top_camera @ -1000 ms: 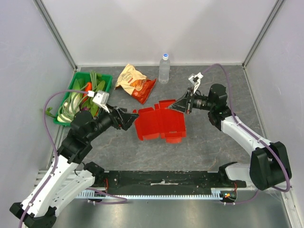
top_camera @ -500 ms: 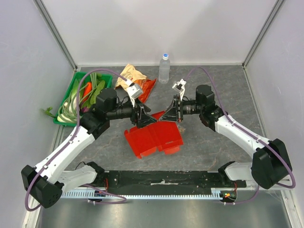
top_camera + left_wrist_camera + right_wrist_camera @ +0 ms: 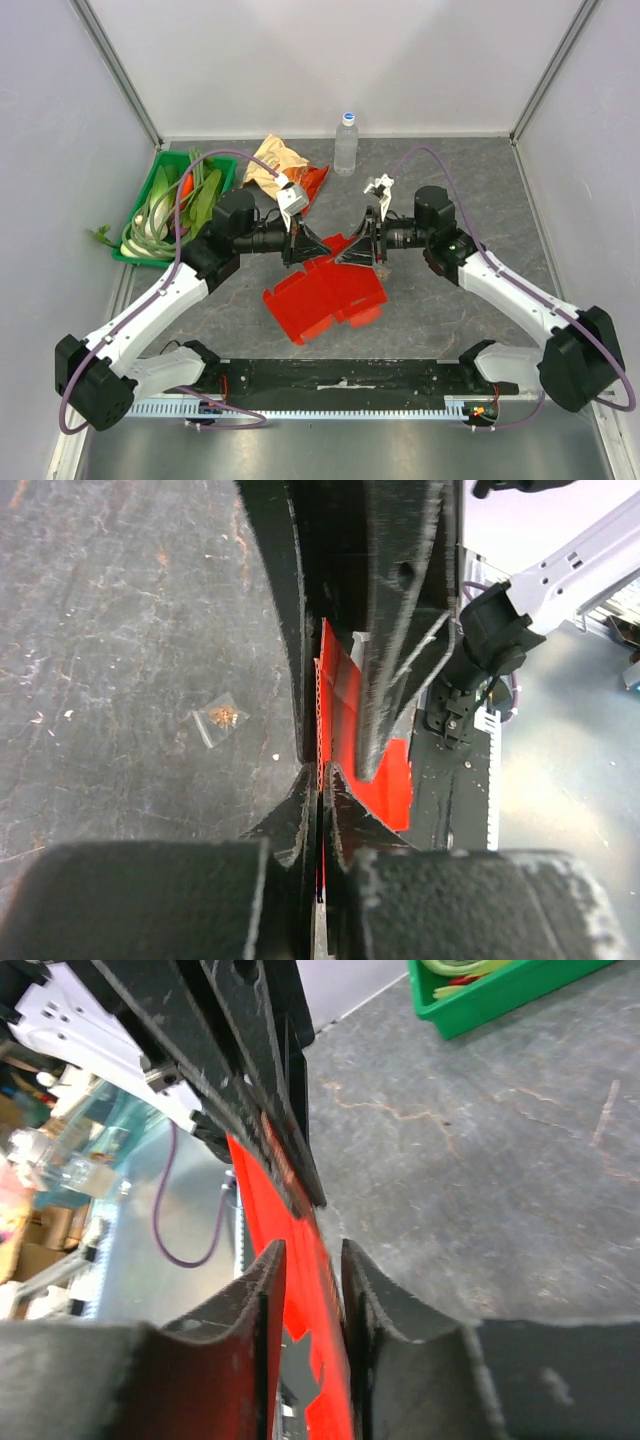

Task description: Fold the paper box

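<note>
Swung in from the left side and clamped down since a second earlier: note left tool (image 3: 303,243), now shut tight on the far left edge of paper box (image 3: 325,293). Note right tool (image 3: 358,250) facing it, close by, fingers parted a little around the far right edge; firm hold there not confirmed. Observe red sheet lifted at the far edge between both tools, near part hanging in the air above desk (image 3: 430,300), moved nearer and turned compared with before. Judged purpose of two opposed pinches: keeping a flap raised off the surface for bending along its crease. Expect slip if one side lets go early.
</note>
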`<state>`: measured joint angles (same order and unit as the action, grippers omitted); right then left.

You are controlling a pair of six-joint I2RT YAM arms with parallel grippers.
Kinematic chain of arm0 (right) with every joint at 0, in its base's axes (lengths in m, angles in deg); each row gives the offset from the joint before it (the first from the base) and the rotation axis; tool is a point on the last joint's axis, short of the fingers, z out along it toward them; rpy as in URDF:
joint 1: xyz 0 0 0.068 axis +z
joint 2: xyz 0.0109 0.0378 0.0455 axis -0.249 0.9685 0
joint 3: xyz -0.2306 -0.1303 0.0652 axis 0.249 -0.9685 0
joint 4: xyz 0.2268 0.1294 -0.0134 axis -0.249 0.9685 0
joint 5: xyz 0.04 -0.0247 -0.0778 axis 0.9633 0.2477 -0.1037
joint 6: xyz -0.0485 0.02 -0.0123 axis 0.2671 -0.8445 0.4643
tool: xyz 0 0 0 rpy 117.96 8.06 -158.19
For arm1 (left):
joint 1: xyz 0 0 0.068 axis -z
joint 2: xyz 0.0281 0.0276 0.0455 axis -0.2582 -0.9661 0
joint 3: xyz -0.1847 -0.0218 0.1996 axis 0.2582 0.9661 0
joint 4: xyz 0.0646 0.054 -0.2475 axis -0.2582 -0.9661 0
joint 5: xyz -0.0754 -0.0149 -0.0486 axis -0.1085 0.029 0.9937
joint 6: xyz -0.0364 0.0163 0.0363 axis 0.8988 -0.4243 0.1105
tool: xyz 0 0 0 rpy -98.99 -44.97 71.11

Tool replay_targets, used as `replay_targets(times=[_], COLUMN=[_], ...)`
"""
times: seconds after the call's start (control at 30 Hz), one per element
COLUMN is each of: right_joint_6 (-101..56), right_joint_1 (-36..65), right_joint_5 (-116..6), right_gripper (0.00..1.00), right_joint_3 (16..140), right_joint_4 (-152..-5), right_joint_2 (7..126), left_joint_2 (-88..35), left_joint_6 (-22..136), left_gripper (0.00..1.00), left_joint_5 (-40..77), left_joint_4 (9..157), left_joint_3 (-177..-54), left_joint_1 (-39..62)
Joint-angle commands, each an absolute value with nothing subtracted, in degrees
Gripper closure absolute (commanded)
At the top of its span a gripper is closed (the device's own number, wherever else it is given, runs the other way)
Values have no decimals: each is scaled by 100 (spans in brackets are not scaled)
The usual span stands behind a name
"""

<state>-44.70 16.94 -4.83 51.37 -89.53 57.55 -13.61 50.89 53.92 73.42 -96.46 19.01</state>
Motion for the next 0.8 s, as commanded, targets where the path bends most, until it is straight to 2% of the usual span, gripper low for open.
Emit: replay_targets(times=[0.0,0.1,0.23,0.33,0.37,0.4,0.43,0.47,0.5,0.53,0.6,0.67,0.77], right_joint_6=[-4282,-4299,-4641,-5177,-5274,-5310,-5232,-5144,-5021,-4672,-4354,-3994,-3668], right_joint_1=[1634,1634,1626,1626,1626,1626,1626,1634,1626,1626,1626,1626,1634], right_joint_5=[-1197,-1515,-1630,-1349,-1296,-1296,-1348,-1374,-1357,-1314,-1226,-1032,-743], right_gripper=[57,54,57,73,89,98,100,100,100,100,100,100,100], right_joint_3=[4718,4357,4031,3925,3890,3846,3837,3837,3915,3994,4205,4320,4496], right_joint_4=[-8663,-8680,-9294,-10128,-10496,-10569,-10552,-10361,-10185,-9948,-9236,-8797,-8410], right_joint_2=[5076,4637,4223,4319,4337,4337,4319,4337,4346,4380,4398,4355,4346], left_joint_2=[-1023,-882,-767,-714,-688,-679,-679,-705,-723,-758,-872,-969,-1258], left_joint_6=[5398,5759,6050,6147,6156,6199,6226,6270,6435,6576,7067,7202,7009], left_gripper=[98,98,98,98,98,98,98,91,49,35,20,20,23], left_joint_5=[5375,5629,6051,6236,6271,6315,6385,6490,6465,6413,6115,5772,5657], left_joint_4=[7972,8542,8982,9168,9211,9212,9194,9125,8863,8712,8317,7930,7630], left_joint_3=[-9439,-9183,-9034,-8998,-8981,-8981,-9015,-9172,-9287,-9445,-9920,-10392,-10807], left_joint_1=[1773,1650,1580,1571,1571,1562,1554,1545,1545,1545,1545,1536,1536])
